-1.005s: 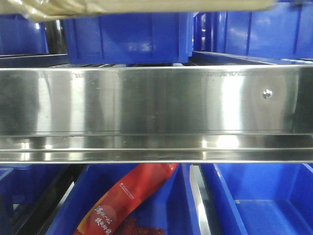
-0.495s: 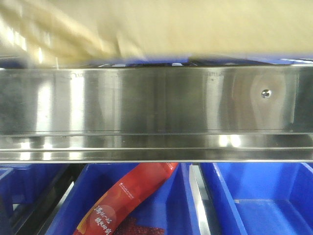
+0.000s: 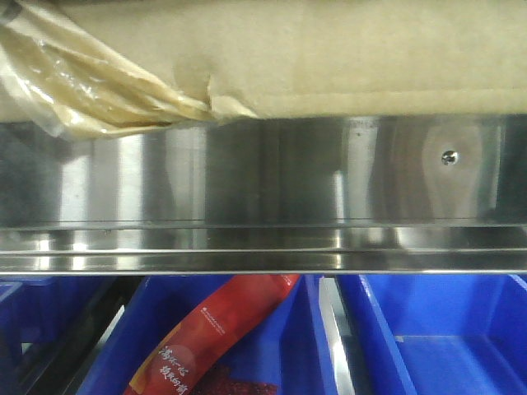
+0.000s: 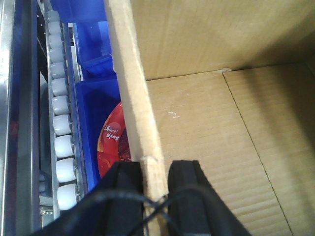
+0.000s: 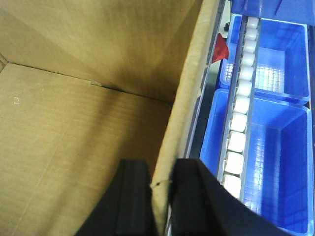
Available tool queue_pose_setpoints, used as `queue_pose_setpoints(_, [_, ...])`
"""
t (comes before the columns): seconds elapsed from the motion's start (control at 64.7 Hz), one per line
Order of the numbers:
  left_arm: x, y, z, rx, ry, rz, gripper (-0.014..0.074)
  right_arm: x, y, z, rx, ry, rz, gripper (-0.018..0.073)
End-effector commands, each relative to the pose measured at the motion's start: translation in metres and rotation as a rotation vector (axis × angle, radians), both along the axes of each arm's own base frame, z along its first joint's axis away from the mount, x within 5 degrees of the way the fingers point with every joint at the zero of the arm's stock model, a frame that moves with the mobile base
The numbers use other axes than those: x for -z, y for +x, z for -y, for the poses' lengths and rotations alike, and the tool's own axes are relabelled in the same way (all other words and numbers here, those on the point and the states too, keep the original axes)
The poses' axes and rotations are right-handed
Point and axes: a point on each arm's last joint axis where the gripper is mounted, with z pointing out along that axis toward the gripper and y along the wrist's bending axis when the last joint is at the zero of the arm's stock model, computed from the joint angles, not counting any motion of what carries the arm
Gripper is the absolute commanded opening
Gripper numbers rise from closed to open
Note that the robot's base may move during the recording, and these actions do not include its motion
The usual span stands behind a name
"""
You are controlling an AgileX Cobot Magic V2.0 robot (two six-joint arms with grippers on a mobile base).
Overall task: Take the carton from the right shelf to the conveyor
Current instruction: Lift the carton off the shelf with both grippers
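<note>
The carton (image 3: 354,58) fills the top of the front view, its lower edge hanging just over the shelf's shiny steel rail (image 3: 263,177). A ragged tuft of yellowish tape (image 3: 99,90) droops from its seam at the left. In the left wrist view my left gripper (image 4: 155,182) is shut on the carton's left wall (image 4: 133,88), one black finger on each side. In the right wrist view my right gripper (image 5: 161,187) is likewise shut on the carton's right wall (image 5: 189,88). The inside of the carton (image 5: 74,137) shows nothing in it. The conveyor is out of view.
Below the rail stand blue bins (image 3: 436,337), one holding a red snack packet (image 3: 206,337). White roller tracks (image 4: 61,128) (image 5: 241,98) and more blue bins (image 5: 275,162) run close beside both carton walls. A small screw (image 3: 449,156) sits on the rail at the right.
In the front view the carton has come down from the top edge and now hides the blue bins above the rail. Its tape tuft has come into sight.
</note>
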Motion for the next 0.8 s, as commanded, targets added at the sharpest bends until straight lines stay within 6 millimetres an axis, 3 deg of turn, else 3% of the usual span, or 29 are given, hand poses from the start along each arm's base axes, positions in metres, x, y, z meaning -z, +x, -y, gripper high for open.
queue_pose_setpoints(0.0, [-0.005,-0.004,0.0,0.016,-0.004,0.042,-0.0018,-0.008,-0.003,0.003,-0.011,0.006,0.07,-0.007])
queue_pose_setpoints(0.325, [-0.005,-0.004,0.0,0.015,-0.002,0.043,-0.0018,-0.018,0.003,-0.001,-0.016,0.071,0.193,-0.007])
queue_pose_setpoints(0.788, [-0.005,-0.004,0.0,0.015,-0.003,0.043,-0.0018,-0.019,0.004,-0.001,-0.017,0.078,0.206,-0.007])
